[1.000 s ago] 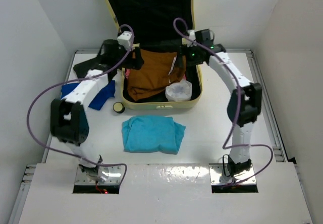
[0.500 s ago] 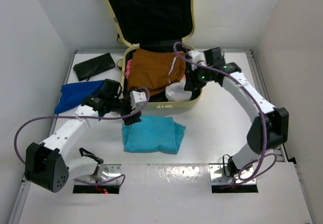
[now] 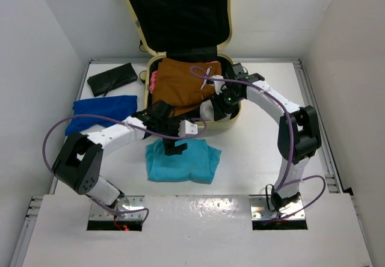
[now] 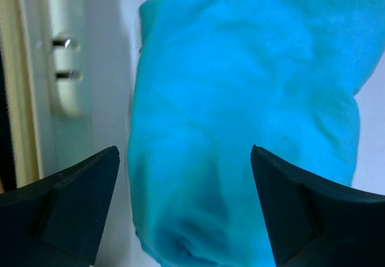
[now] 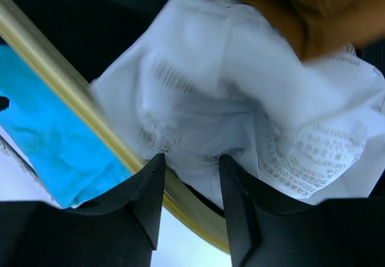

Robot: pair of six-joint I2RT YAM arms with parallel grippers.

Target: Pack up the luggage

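The luggage (image 3: 180, 14) lies open at the back, lid up, with an orange-brown garment (image 3: 177, 86) inside. My right gripper (image 3: 218, 103) is at its front right corner. In the right wrist view it (image 5: 189, 159) is part open around a fold of a white plastic bag (image 5: 228, 98), just inside the yellow rim (image 5: 60, 71). My left gripper (image 3: 174, 145) hangs open over the back edge of a folded teal cloth (image 3: 192, 162). In the left wrist view its jaws (image 4: 183, 153) stand wide apart above the teal cloth (image 4: 240, 98), beside the luggage shell (image 4: 36, 68).
A folded blue cloth (image 3: 99, 110) lies left of the luggage. A flat black pouch (image 3: 111, 77) lies behind it at the back left. White walls close in both sides of the table.
My left arm has swung right and forward from beside the luggage to over the teal cloth. My right gripper has come down from the back of the luggage to the white bag.
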